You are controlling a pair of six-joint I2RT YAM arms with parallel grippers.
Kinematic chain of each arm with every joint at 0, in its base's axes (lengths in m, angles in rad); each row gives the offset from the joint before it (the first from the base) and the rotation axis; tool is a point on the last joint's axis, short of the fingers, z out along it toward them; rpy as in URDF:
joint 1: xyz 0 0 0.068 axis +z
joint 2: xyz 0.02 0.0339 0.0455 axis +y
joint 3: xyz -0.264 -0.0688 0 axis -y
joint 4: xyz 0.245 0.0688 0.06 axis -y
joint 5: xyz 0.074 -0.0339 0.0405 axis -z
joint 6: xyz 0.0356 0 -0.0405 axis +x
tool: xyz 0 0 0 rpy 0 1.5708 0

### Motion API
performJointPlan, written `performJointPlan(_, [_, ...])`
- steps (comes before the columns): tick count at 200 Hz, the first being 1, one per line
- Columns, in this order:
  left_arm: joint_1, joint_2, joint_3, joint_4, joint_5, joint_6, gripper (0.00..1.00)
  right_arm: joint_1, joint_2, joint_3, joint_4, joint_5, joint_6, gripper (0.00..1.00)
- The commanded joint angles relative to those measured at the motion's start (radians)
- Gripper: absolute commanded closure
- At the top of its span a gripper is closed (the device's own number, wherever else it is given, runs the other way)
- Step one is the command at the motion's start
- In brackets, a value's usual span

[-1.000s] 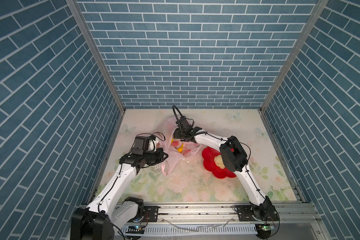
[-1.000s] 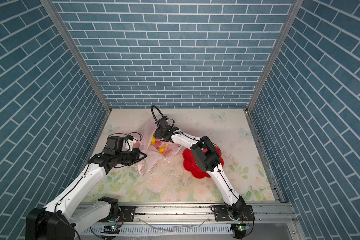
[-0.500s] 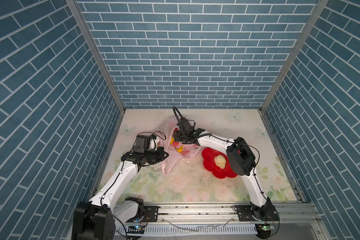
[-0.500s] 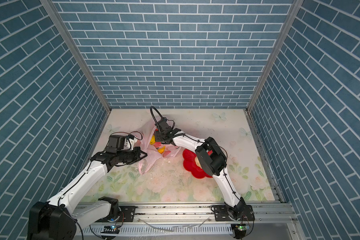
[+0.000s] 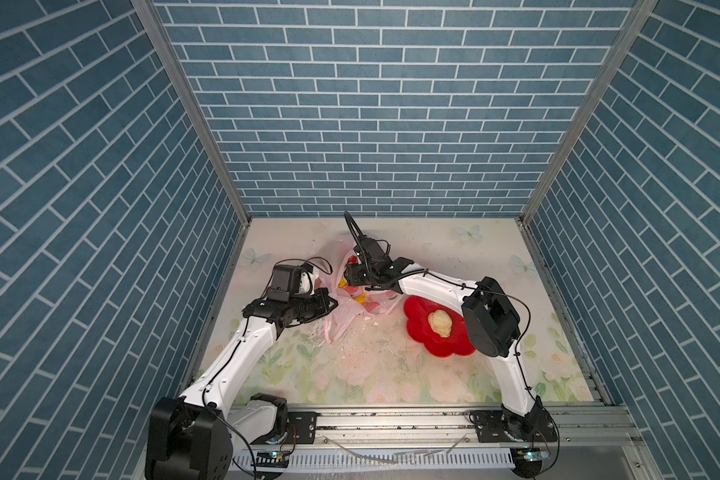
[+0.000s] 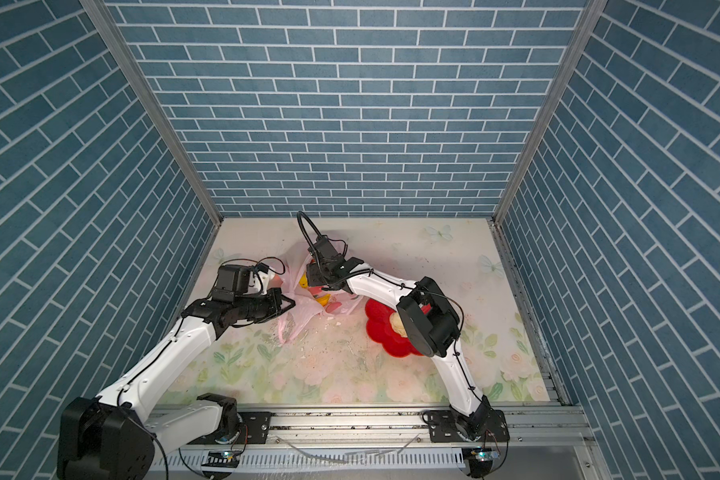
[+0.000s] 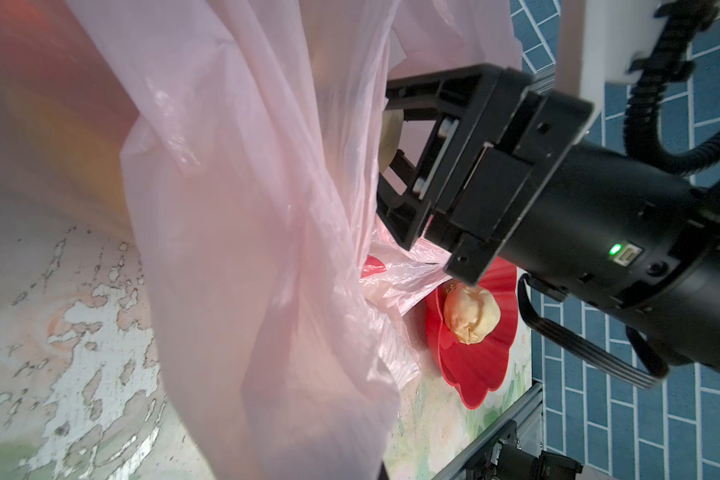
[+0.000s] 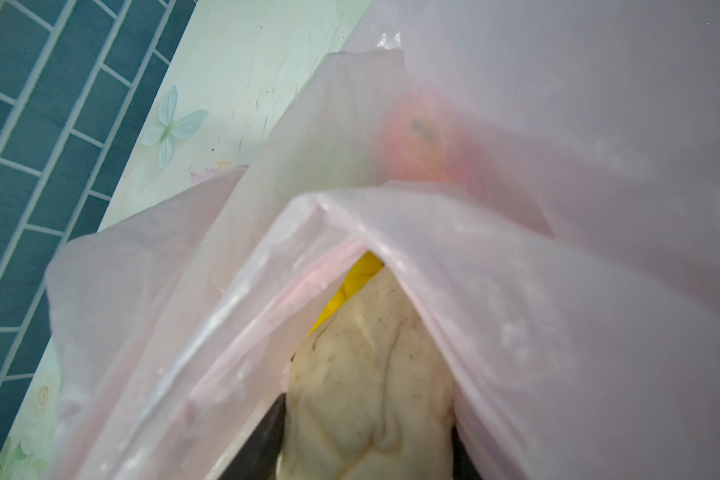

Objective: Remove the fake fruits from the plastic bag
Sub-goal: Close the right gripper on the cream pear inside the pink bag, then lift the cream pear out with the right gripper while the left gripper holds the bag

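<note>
The left hand (image 5: 332, 306) is clamped tight on the edge of the pale-pink plastic bag (image 7: 246, 249) on the bench (image 5: 371, 374). The right hand (image 7: 387, 145), inside the bag's mouth, grips a cream lumpy fruit (image 8: 371, 374) with half-spread fingers, beside a yellow piece (image 8: 358, 278); another cream fruit (image 5: 440, 322) sits in the red flower dish (image 5: 454, 347)

The left arm (image 5: 242, 353) stretches low from its base toward the middle, with its forearm nearly level and the wrist camera riding on top. The left gripper (image 5: 332, 304) is pinched fully together on a fold of the plastic bag (image 5: 336, 328). The right arm (image 5: 433, 286) bends sharply at the elbow and reaches across the middle. The right gripper (image 7: 387, 145) has its jaws partway apart, clamped on either side of a cream lumpy fruit (image 8: 371, 374).
</note>
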Motion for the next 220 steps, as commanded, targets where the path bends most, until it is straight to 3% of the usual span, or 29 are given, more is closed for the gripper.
performJointPlan(1, [0.005, 0.005, 0.027, 0.009, -0.013, 0.01, 1.0, 0.02, -0.059, -0.037, -0.03, -0.023, -0.08, 0.52])
performJointPlan(115, [0.005, 0.106, 0.086, 0.022, -0.035, 0.035, 1.0, 0.05, -0.258, -0.188, -0.047, -0.044, -0.232, 0.52])
performJointPlan(220, [0.006, 0.15, 0.095, 0.031, -0.038, 0.046, 1.0, 0.049, -0.476, -0.326, -0.004, 0.09, -0.213, 0.52])
